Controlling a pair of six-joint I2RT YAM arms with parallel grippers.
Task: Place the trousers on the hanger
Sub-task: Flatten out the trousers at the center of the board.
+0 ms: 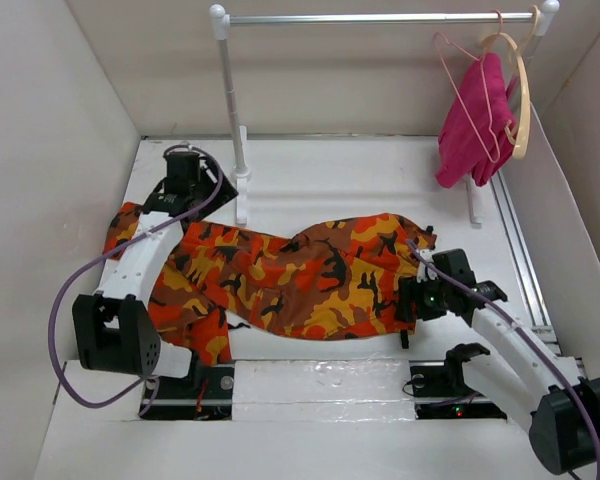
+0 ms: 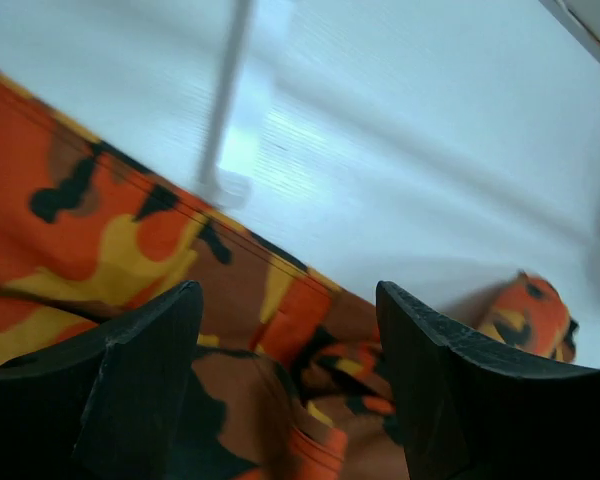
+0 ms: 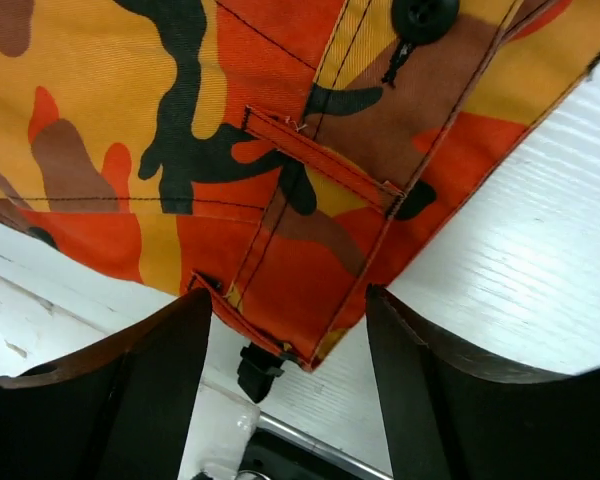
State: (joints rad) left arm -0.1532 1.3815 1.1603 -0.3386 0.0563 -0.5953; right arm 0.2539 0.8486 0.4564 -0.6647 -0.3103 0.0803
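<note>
A: Trousers (image 1: 280, 275): lay spread on surface (image 1: 360, 180), well apart from hanger (image 1: 440, 42) on rail (image 1: 380, 18); left gripper (image 2: 290, 300), right gripper (image 3: 288, 310) both wide, holding nothing.
B: Risk: thin pinch at waist could slip; left end poorly seen, possibly bunched.

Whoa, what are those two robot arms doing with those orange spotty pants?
The camouflage trousers lie spread flat on the white table. One arm is at each end of them. The left gripper is open above one end. The right gripper is open too, with a waistband corner between its fingers, not pinched. The pink wire hanger hangs on the rail, beside a magenta cloth, so the trousers are not on it yet.
</note>
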